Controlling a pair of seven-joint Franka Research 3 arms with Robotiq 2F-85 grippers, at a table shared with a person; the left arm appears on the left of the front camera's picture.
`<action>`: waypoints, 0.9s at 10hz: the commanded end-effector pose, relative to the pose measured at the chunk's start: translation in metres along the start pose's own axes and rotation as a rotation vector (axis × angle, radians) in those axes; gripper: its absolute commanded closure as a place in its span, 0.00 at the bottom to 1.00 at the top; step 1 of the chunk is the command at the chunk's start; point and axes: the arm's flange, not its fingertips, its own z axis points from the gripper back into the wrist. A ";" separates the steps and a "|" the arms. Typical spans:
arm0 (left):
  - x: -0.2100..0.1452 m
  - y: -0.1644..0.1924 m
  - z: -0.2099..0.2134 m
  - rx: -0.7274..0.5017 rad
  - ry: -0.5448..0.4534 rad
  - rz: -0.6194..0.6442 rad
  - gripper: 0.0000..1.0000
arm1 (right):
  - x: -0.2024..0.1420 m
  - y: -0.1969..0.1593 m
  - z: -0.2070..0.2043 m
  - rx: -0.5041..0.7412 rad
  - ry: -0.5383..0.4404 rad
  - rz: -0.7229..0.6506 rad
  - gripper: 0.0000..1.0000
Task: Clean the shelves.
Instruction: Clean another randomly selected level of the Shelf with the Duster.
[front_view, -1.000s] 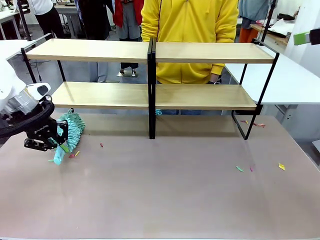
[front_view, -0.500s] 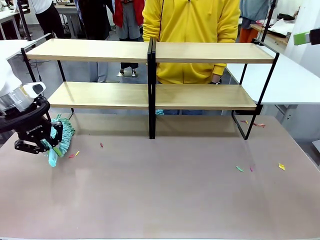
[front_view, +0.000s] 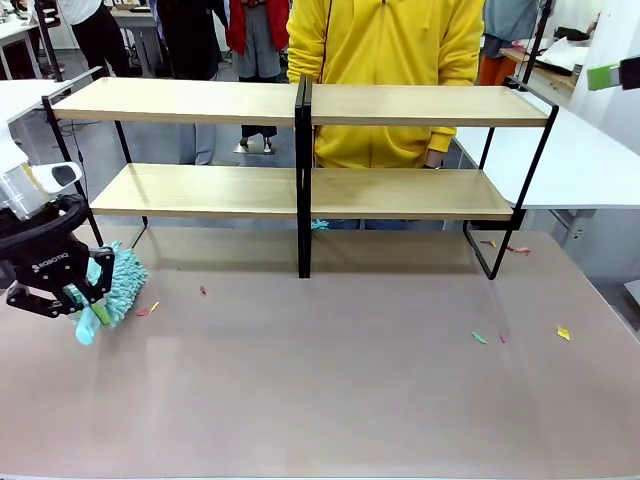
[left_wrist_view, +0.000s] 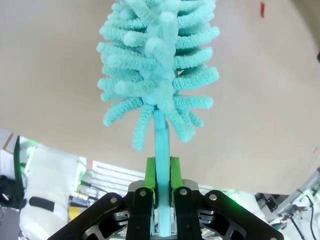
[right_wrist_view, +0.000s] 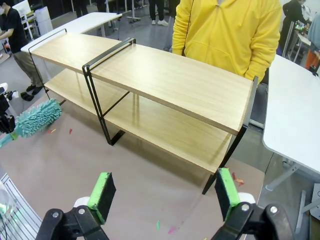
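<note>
Paper scraps (front_view: 479, 337) on tabletop (front_view: 330, 380) before shelves (front_view: 300, 105).

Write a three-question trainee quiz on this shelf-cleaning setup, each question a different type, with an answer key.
1. True or false: the left gripper is shut on the handle of the fluffy teal microfibre duster.
2. Multiple choice: the right gripper is A) open, holding nothing; B) shut on a cloth; C) shut on the duster.
3. Fill in: small coloured paper scraps lie on the grey-brown ____, not on the boards of the two-tier light wood shelves with a thin black metal frame.

Key: 1 true. 2 A. 3 tabletop.
</note>
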 end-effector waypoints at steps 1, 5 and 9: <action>-0.052 0.051 -0.026 0.015 -0.023 0.019 0.88 | -0.001 -0.001 -0.001 0.007 -0.006 -0.004 0.00; -0.087 0.091 0.015 -0.125 0.004 -0.266 0.88 | -0.001 -0.001 -0.001 0.007 -0.006 -0.004 0.00; -0.098 0.127 0.041 -0.255 0.217 -0.864 0.88 | -0.001 -0.001 -0.001 0.007 -0.006 -0.004 0.00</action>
